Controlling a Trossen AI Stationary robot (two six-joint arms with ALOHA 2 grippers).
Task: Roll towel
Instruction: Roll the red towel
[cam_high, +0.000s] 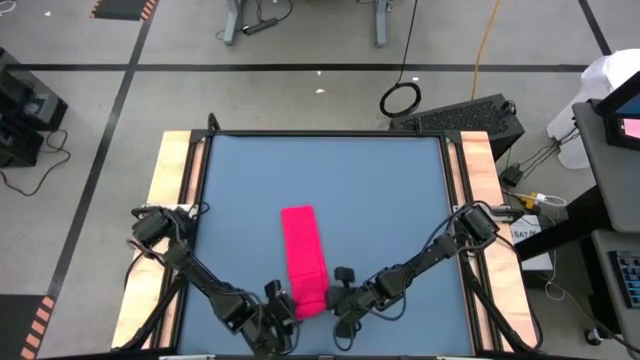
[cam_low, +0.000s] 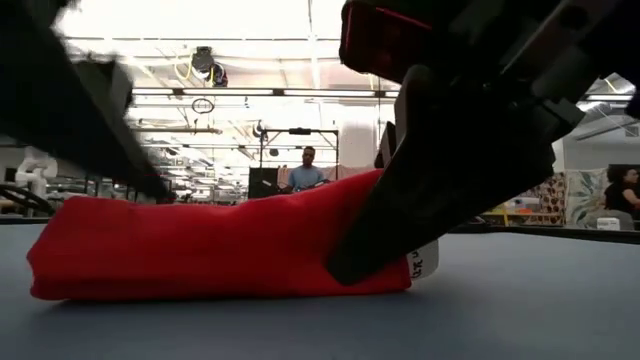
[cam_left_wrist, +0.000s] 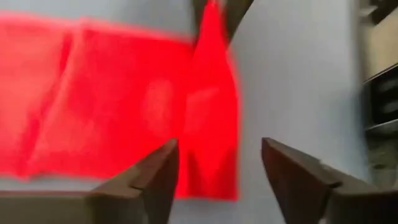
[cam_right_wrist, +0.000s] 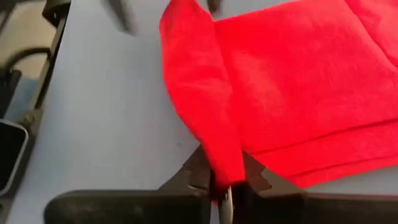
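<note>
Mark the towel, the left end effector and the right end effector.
towel (cam_high: 303, 245): high view, mid-strip.
left end effector (cam_left_wrist: 217, 171): left wrist view, between fingertips.
right end effector (cam_right_wrist: 225, 186): right wrist view, fingertips pinching towel.

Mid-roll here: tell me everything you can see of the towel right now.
The towel is bright red-pink soft cloth, folded into a long narrow strip lying flat on the blue table. Its near end is lifted and turned over. The right gripper pinches that raised fold; the left gripper is open at the same end. A white tag shows.

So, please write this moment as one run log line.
towel: folded strip, near end lifted | right gripper: shut on towel | left gripper: open beside towel
</note>
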